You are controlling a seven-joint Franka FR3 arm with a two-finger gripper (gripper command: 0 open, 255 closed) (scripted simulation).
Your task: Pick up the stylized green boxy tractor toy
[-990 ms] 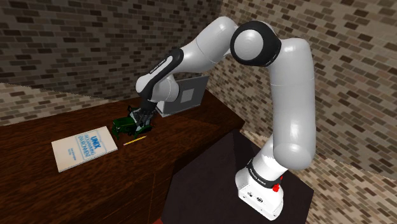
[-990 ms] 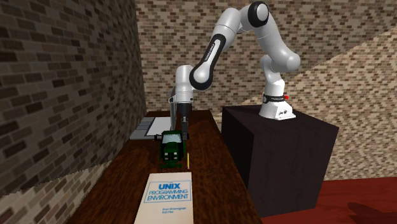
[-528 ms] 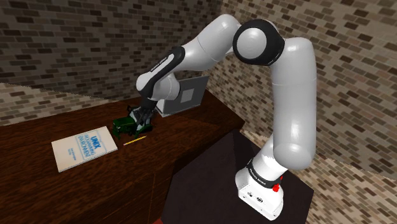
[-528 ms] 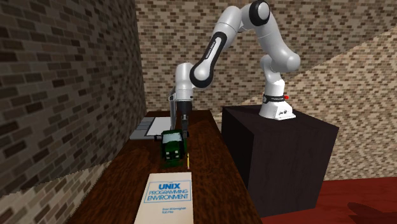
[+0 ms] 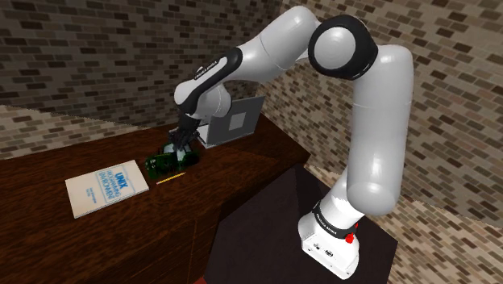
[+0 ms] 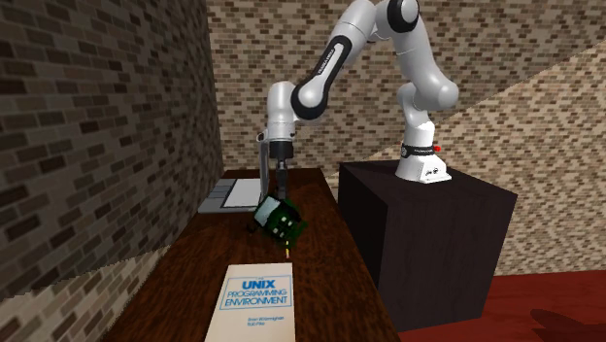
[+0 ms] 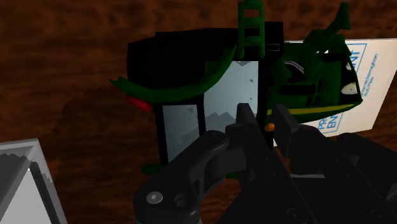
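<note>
One white book (image 5: 106,187) with blue lettering is lying flat on the dark wooden counter (image 5: 234,171) at the shoulder view's left. Just to its right, the green boxy tractor toy (image 5: 164,160) is sitting tilted near the counter's middle, between the book and a grey laptop (image 5: 234,119). A thin yellow pencil (image 5: 172,178) is lying just beside it. The black end effector (image 5: 179,148) is pointing down onto the toy's end nearest the laptop. In the wrist view its fingers (image 7: 245,122) are standing close together, clenched on a narrow part of the tractor next to the grey cab window. In the second exterior view the toy is hanging askew beneath the end effector, one corner low over the wood. Whether that corner is touching the counter cannot be told. Farther right, the white arm (image 5: 371,121) is arching over from its dark box stand (image 5: 266,230).
</note>
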